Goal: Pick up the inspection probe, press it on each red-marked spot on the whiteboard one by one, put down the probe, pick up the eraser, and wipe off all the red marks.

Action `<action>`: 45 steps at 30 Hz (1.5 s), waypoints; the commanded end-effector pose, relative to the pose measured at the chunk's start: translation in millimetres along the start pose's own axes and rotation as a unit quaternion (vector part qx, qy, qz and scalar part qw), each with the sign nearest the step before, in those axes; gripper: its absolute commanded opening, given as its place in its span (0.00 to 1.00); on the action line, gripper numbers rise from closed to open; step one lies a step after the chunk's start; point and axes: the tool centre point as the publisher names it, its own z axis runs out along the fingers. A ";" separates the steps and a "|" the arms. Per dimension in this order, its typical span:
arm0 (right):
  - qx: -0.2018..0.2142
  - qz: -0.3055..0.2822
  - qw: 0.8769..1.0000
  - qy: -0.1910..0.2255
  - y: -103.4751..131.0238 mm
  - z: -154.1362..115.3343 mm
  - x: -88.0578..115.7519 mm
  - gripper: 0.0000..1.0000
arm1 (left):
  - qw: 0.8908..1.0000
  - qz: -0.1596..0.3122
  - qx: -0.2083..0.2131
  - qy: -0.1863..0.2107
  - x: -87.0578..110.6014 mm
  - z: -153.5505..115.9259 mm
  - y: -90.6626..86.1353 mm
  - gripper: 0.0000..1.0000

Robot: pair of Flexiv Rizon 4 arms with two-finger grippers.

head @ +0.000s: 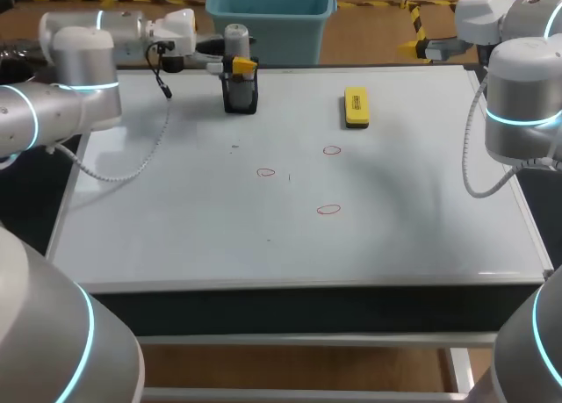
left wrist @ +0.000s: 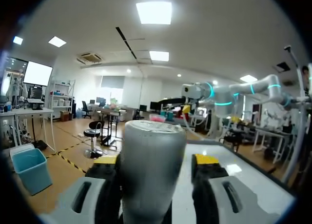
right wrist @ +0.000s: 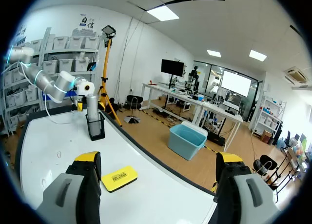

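Head view: left gripper point(head: 237, 65) closing on inspection probe point(head: 237, 36), which stands upright in black holder point(head: 240, 98) at far edge of whiteboard point(head: 176, 227). Yellow eraser point(head: 356, 107) flat on board, well apart from holder. Three red marks point(head: 328, 210) mid-board.

Left wrist view: grey probe between both closing fingers point(left wrist: 207, 165).

Right wrist view: right gripper point(right wrist: 158, 160) spread wide, grasping nothing, above board. Eraser ahead, near one finger; probe and holder farther off.

Three red marks point(head: 328, 210), one eraser point(head: 356, 107) (yellow), one probe point(head: 236, 41).
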 end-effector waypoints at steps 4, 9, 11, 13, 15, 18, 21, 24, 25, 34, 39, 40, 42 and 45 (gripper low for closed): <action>0.000 0.000 1.000 0.001 0.0 0.0 -0.6 1.00 | 1.000 0.001 -0.004 0.007 -0.8 0.1 2.7 0.25; 0.000 0.000 1.000 0.001 0.0 0.0 -0.6 1.00 | 1.000 0.001 -0.006 0.010 3.2 -1.7 2.9 0.00; 0.000 0.000 1.000 0.001 0.0 0.0 -0.6 1.00 | 1.000 0.003 -0.004 0.008 4.8 -3.0 1.3 0.00; 0.000 0.000 1.000 0.001 0.0 0.0 -0.6 1.00 | 1.000 0.006 -0.001 0.006 6.2 -3.9 -2.1 0.00; 0.000 0.000 1.000 0.001 0.0 0.0 -0.6 1.00 | 1.000 0.009 0.003 0.003 7.4 -4.3 -6.6 0.00; 0.000 0.000 1.000 0.001 0.0 0.0 -0.6 1.00 | 1.000 0.013 0.013 -0.007 6.3 -6.5 -14.5 0.00; 0.000 0.000 1.000 0.001 0.0 0.0 -0.6 1.00 | 1.000 0.010 0.017 -0.014 4.8 -9.4 -23.3 0.00; 0.000 0.000 1.000 0.001 0.0 0.0 -0.6 1.00 | 1.000 0.015 0.017 -0.019 5.6 -11.1 -33.6 0.00; 0.000 0.000 1.000 0.001 0.0 0.0 -0.6 1.00 | 1.000 0.019 0.017 -0.017 6.8 -11.8 -37.9 0.00; 0.000 0.000 1.000 0.001 0.0 0.0 -0.6 1.00 | 0.999 0.034 -0.007 -0.012 9.8 -12.6 -70.2 0.00; 0.000 0.000 1.000 0.001 0.0 0.0 -0.6 1.00 | 0.999 0.041 -0.016 -0.010 10.7 -12.8 -88.2 0.00; 0.000 0.000 1.000 0.001 0.0 0.0 -0.6 1.00 | 0.999 0.041 -0.019 -0.009 11.6 -12.4 -91.8 0.00; 0.000 0.000 1.000 0.001 0.0 0.0 -0.6 1.00 | 0.999 0.045 -0.019 -0.006 14.0 -12.5 -100.2 0.00; 0.000 0.000 1.000 0.001 0.0 0.0 -0.6 1.00 | 0.998 0.056 -0.014 -0.005 17.9 -13.8 -113.8 0.00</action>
